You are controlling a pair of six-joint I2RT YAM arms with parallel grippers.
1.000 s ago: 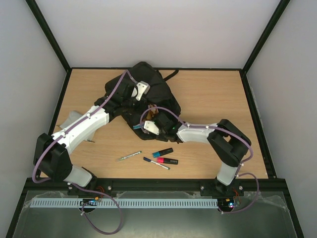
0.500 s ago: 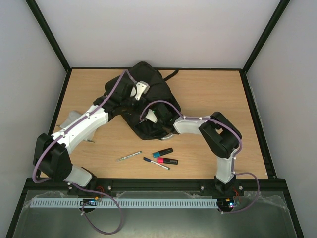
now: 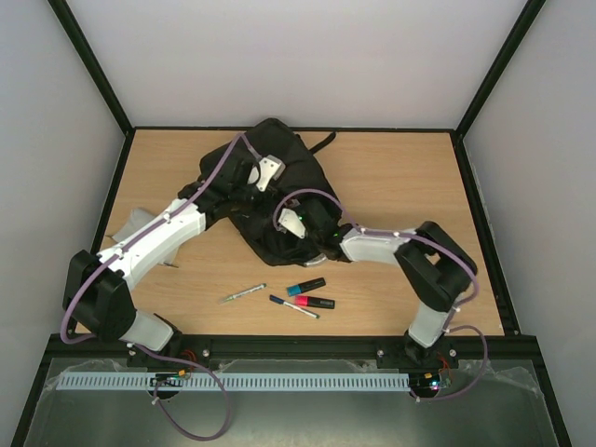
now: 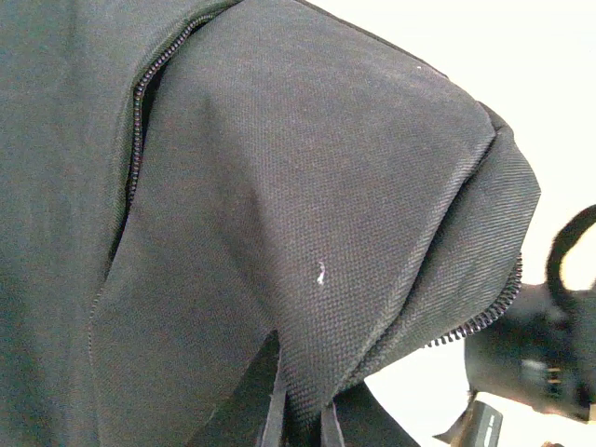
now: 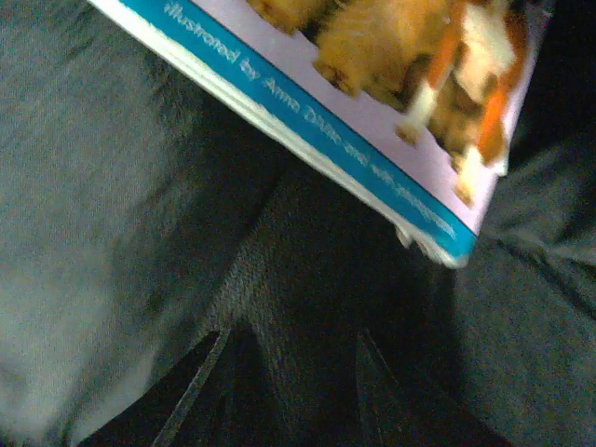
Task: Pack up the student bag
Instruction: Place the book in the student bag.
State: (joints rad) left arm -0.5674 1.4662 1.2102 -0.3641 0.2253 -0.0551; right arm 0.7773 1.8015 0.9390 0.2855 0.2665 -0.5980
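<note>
Black fabric fills both wrist views. The bag (image 3: 284,149) lies slumped at the far middle of the table (image 3: 400,177), and both pincers are on it.

The left pincer (image 4: 298,414) is clenched on a fold of the bag, cloth pinched between its tips. A zip (image 4: 138,112) runs up and away to its left.

The right pincer (image 5: 291,345) is down in the bag with its fingers parted and nothing between them, so it is released. Just ahead of it a book (image 5: 372,121) lies tilted, blue edge toward the tips and apart from them.

Behind the right pincer, toward the arm bases, loose items sit on the table: a silver pen (image 3: 243,293), a blue marker (image 3: 305,286), a red marker (image 3: 316,302) just beside that, and a dark pen (image 3: 293,307). Back along the left arm, well behind its pincer, lies a grey pouch (image 3: 130,228).
</note>
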